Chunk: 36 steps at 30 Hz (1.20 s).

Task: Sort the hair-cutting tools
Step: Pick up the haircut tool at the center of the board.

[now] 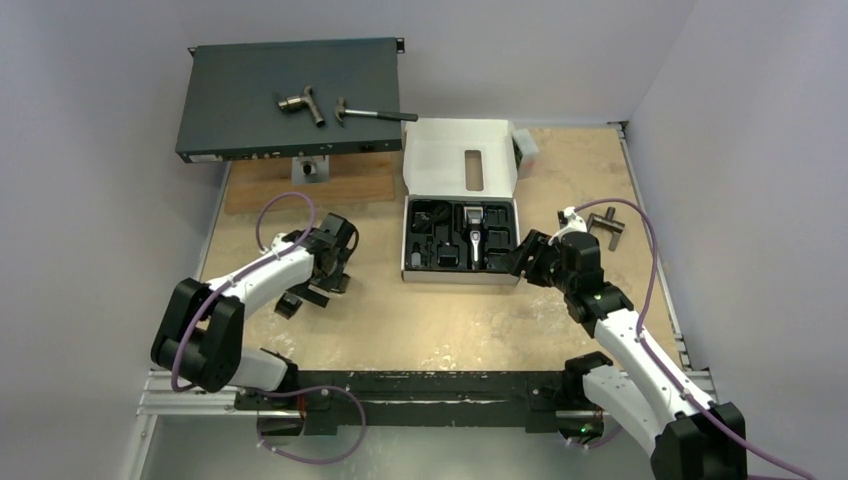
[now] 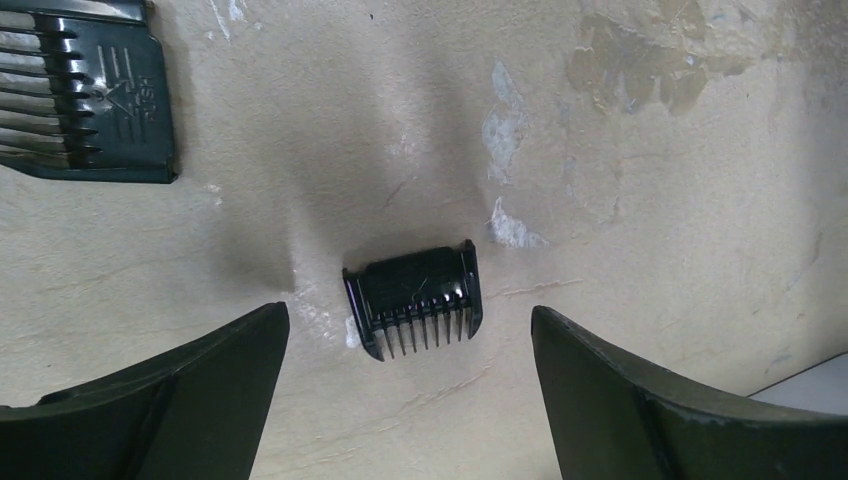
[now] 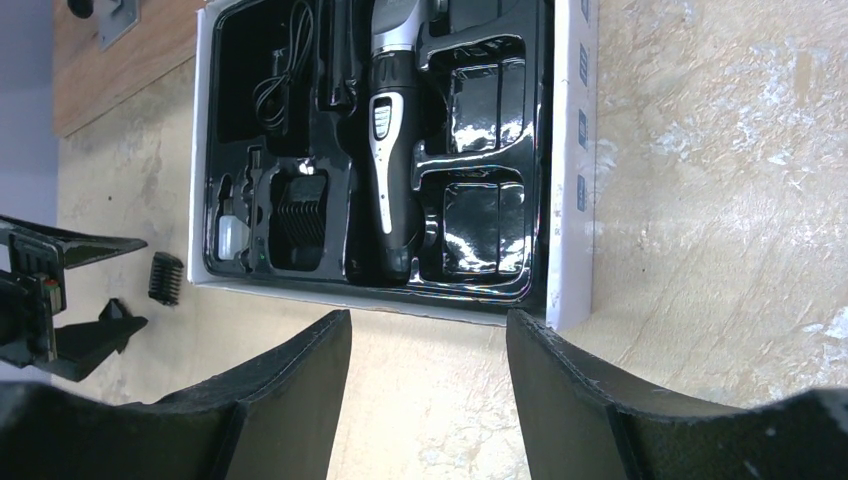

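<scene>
A small black comb attachment (image 2: 415, 298) lies on the table between the open fingers of my left gripper (image 2: 408, 316), which hovers just above it without touching. A larger comb attachment (image 2: 85, 95) lies further off; it also shows in the top view (image 1: 288, 305). The black-and-silver clipper (image 3: 385, 150) lies in the black tray (image 3: 490, 290) of the white box (image 1: 412, 262), with another comb (image 3: 298, 215) beside it. My right gripper (image 3: 428, 320) is open and empty, just in front of the box's near edge. In the top view the left gripper (image 1: 328, 283) is left of the box and the right gripper (image 1: 518, 262) is at its right corner.
The box lid (image 1: 460, 155) stands open behind the tray. A dark flat unit (image 1: 250, 110) at back left carries a hammer (image 1: 375, 114) and a pipe fitting (image 1: 300, 103). A wooden board (image 1: 350, 185) lies below it. A T-shaped metal handle (image 1: 607, 225) lies at the right.
</scene>
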### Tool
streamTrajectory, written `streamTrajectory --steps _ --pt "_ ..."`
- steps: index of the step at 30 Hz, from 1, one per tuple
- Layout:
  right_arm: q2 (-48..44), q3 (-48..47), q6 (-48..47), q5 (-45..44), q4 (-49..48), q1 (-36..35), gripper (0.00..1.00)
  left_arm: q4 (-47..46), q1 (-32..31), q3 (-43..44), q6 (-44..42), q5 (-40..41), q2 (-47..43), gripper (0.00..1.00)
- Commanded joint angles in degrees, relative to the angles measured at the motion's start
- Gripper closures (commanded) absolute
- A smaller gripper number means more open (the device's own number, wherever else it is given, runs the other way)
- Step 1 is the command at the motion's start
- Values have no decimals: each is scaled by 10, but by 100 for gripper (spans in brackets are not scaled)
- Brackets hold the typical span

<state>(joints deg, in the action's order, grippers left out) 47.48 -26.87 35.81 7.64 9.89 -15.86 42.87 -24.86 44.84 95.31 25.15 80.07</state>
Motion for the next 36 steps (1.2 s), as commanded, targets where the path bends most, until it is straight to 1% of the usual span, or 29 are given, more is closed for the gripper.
streamTrajectory --steps 1,9,13,15,16,18,22,24,29,32,36 --pt "-9 -15 -10 14 -3 -3 42 -29 17 2 13 -18 16 10" --pt "-10 -21 -9 18 1 -4 42 -21 29 18 26 -45 62 16" --pt "-10 -25 -11 18 5 -4 42 -24 30 15 28 -48 71 23" --pt "-10 -25 -11 17 6 -5 42 -27 30 12 29 -51 72 27" --pt "-9 -25 -11 17 6 -4 42 -28 30 11 29 -50 72 31" --pt "-9 -26 -11 18 6 -5 42 -30 30 7 29 -50 71 35" --pt "-9 -27 -11 18 9 -5 42 -37 32 2 27 -54 71 51" --pt "-11 -29 -12 17 11 -4 42 -44 32 -2 24 -56 67 61" --pt "-15 -31 -14 17 20 -4 42 -47 33 -12 7 -58 32 83" --pt "-21 -38 -22 16 29 -5 42 -42 33 -24 -15 -54 -15 91" --pt "-28 -44 -39 12 38 -5 42 -23 31 -37 -57 -51 -96 96"
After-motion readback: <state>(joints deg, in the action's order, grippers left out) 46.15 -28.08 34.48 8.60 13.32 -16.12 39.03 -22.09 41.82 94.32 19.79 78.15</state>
